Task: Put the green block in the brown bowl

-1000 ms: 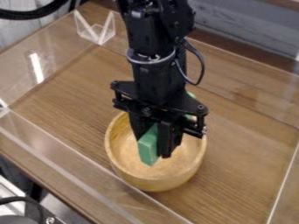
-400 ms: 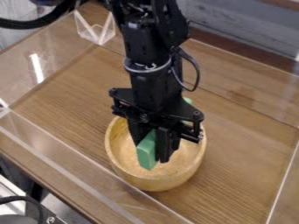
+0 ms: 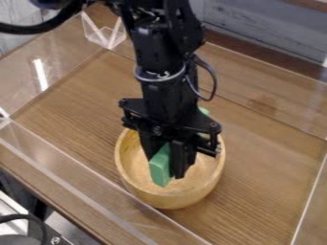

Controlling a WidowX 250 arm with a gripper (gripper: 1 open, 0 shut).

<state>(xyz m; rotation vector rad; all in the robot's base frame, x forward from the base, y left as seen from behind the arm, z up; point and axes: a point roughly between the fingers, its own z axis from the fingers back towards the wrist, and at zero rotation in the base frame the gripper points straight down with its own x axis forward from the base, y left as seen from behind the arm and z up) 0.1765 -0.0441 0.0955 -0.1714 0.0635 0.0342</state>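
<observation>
The brown bowl (image 3: 138, 184) sits on the wooden table near the front, round and light-coloured with thick walls. My gripper (image 3: 170, 163) reaches straight down into it from above. Its fingers are shut on the green block (image 3: 163, 165), which stands tilted on end inside the bowl. The block's lower end is down near the bowl's floor; whether it touches I cannot tell. The black arm covers the far part of the bowl.
Clear acrylic walls (image 3: 52, 72) enclose the wooden table (image 3: 269, 124) on the left, front and back. A transparent stand (image 3: 102, 33) sits at the back left. Cables (image 3: 26, 228) lie at the lower left outside the enclosure.
The arm has shifted slightly left and lowered a little with the green block still gripped, bringing it deeper into the bowl. Little movement in the last half second.
</observation>
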